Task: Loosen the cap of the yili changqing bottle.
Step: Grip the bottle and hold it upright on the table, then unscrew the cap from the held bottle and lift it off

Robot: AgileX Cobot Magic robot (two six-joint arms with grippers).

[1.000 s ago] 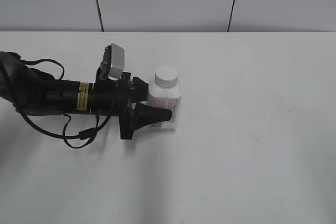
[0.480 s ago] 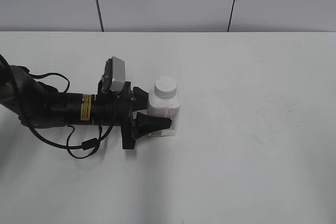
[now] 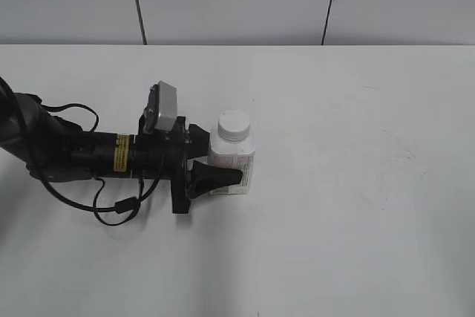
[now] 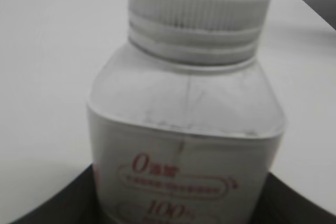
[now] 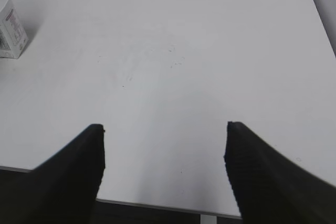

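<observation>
Yili changqing bottle [image 3: 232,155] upright mid-surface [image 3: 356,206], clamped low by left pincer [image 3: 217,155]. Cap [image 3: 234,125] on, untouched. Right pincer [image 5: 164,166] wide apart, empty, well away. Hold body firm; grip cap rim squarely, twist.

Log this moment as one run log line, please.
left tool: shut on yili changqing bottle, upright on table | cap: on, untouched | right tool: open, empty, far from bottle
</observation>
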